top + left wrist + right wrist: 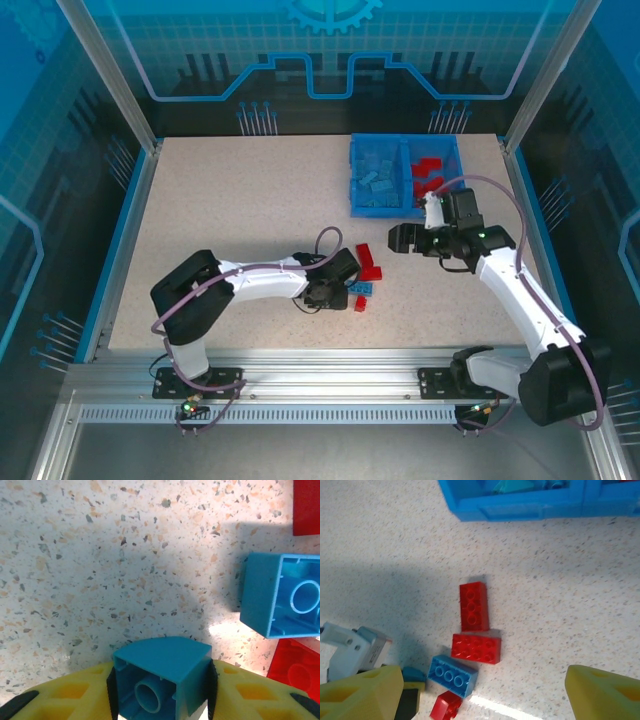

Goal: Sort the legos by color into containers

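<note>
Clamping a blue brick at the edge of the loose pile

One small light blue plastic brick [161,677] is pinched between the yellow fingers [75,695] of the left end effector [160,695]. The jaws press on it from both sides, and it is tilted so that its hollow underside faces the wrist camera. Whether it has cleared the speckled bench [100,580] I cannot tell.

Close by lie a second light blue brick [453,676], two long red bricks [474,606] and a small red brick [445,706], all unsorted. The blue translucent plastic bin [352,175] stands well apart at the back of the bench, just right of centre. Its left compartment [378,180] holds light blue bricks and its right compartment [430,172] holds red ones.

The right end effector [395,240] hovers between the pile and the bin, its jaws wide apart and empty.

The likeliest trouble is the grip itself. The brick is caught askew near the fingertips, so it may twist or slip out on the way across. The path to the left compartment also runs close to the right arm, so the two could clash unless one gives way. A release too near the divider might tip the brick in among the red ones
</note>
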